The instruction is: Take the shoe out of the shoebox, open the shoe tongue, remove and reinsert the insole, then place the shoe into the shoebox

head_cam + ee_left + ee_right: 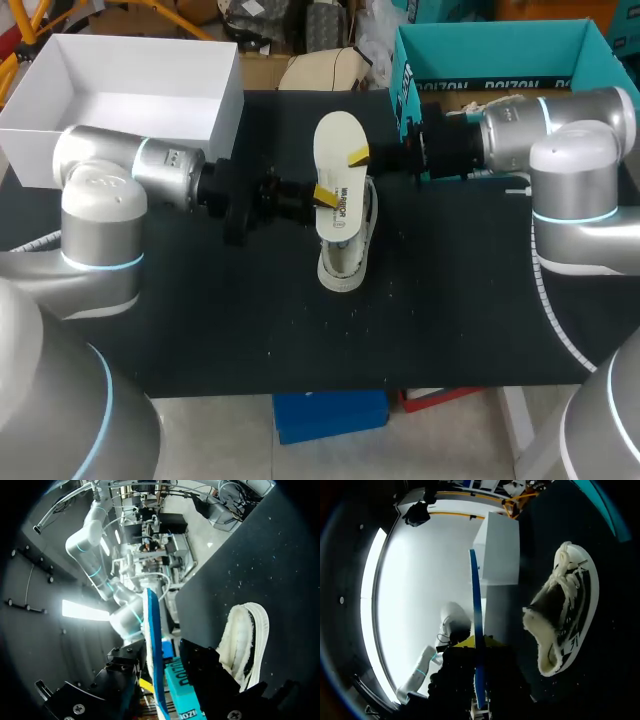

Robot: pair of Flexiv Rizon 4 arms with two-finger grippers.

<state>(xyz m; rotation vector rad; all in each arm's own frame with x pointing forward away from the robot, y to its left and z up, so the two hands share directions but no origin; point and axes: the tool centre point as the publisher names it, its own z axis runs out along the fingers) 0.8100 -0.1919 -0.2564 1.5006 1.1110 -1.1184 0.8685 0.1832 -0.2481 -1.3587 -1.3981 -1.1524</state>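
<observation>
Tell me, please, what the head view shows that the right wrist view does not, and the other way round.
Only the head view: the broad pale face of the insole with its print, and the left end effector and right end effector meeting at it from opposite sides. The insole hides part of the shoe.
Only the right wrist view: the insole as a thin blue edge, and the shoe's fleecy opening and laces with nothing in front.
Both: the insole, the shoe, the white shoebox and the black table.
</observation>
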